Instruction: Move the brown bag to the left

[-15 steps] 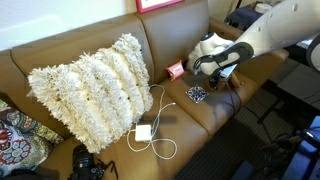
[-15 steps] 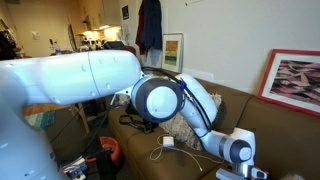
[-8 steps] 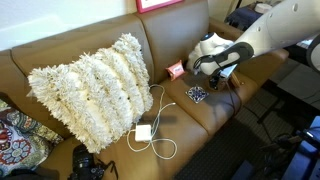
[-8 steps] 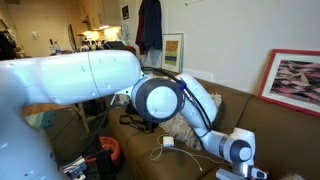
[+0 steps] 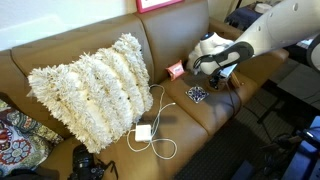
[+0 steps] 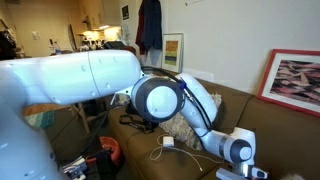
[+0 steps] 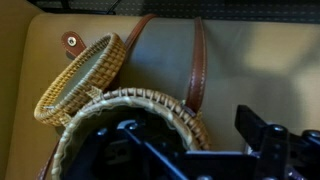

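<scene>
Though the couch [image 5: 60,55] is cluttered at its far end, none of that looks in play. Far left sits a big shaggy white pillow [image 5: 90,88], w/ a black camera [image 5: 88,163] below it at the front edge, then a white charger [image 5: 143,132] on the seat. Next along are a small pink item [image 5: 175,70] by the backrest and a flat blue-patterned square [image 5: 196,94]. Right of those the arm comes in, gripper [image 5: 216,68] low over the seat cushion. From this side I can't make out the bag; the wrist blocks it.

Wrist view fills that in. At its left the round woven lid [image 7: 85,78] lies tipped open. Then comes the brown bag [image 7: 150,100], woven body w/ mouth up, and two brown straps [image 7: 195,65] running away over the tan leather. Gripper [image 7: 185,145] straddles the rim, one finger inside the mouth and one outside, jaws apart as far as I can tell, nothing gripped. It's dark there, so not 100% sure.

My read: approach done, grasp not yet made. Next move prob. needs a pinch on the woven wall, a small lift, then a carry left along the seat. Loose lid & straps will likely drag, so go slow.
</scene>
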Available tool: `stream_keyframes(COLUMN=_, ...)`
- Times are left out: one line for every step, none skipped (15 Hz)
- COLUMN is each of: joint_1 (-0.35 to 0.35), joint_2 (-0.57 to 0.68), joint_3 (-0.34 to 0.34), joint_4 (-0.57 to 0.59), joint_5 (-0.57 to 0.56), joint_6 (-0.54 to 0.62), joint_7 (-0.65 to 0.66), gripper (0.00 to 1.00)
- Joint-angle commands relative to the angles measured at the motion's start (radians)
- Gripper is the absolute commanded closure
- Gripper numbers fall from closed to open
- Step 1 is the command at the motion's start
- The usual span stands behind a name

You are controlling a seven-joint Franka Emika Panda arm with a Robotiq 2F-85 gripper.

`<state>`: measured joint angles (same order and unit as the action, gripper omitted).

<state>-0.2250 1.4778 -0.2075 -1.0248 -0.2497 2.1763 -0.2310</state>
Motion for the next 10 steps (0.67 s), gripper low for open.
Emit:
stream_keyframes(joint_1=-0.008, joint_2=-0.001, joint_3=0.012, joint_4=0.004, joint_5=-0.006, joint_6=0.004, joint_7=0.008, gripper=0.41)
stream_keyframes(joint_1=-0.009, joint_2=-0.001, joint_3=0.013, joint_4=0.004, joint_5=-0.004, joint_6=0.006, joint_7=0.010, gripper=0.48)
stream_keyframes(joint_1=-0.009, joint_2=-0.001, joint_3=0.013, joint_4=0.005, joint_5=-0.005, joint_6=0.007, joint_7=0.010, gripper=0.55)
stream_keyframes(joint_1=-0.008, joint_2=-0.001, joint_3=0.012, joint_4=0.004, joint_5=-0.006, joint_6=0.010, joint_7=0.010, gripper=0.61)
stream_keyframes(joint_1=-0.008, joint_2=-0.001, joint_3=0.013, joint_4=0.004, joint_5=-0.007, joint_6=0.014, joint_7=0.008, gripper=0.68)
stream_keyframes(joint_1=-0.008, joint_2=-0.002, joint_3=0.013, joint_4=0.004, joint_5=-0.008, joint_6=0.017, joint_7=0.007, gripper=0.77)
stream_keyframes(joint_1=-0.008, joint_2=-0.002, joint_3=0.014, joint_4=0.005, joint_5=-0.008, joint_6=0.016, joint_7=0.007, gripper=0.83)
stream_keyframes(joint_1=-0.008, joint_2=-0.002, joint_3=0.014, joint_4=0.005, joint_5=-0.007, joint_6=0.015, joint_7=0.008, gripper=0.92)
stream_keyframes(joint_1=-0.009, joint_2=-0.002, joint_3=0.016, joint_4=0.005, joint_5=-0.006, joint_6=0.015, joint_7=0.006, gripper=0.98)
stream_keyframes(joint_1=-0.010, joint_2=-0.002, joint_3=0.017, joint_4=0.006, joint_5=-0.006, joint_6=0.015, joint_7=0.006, gripper=1.00)
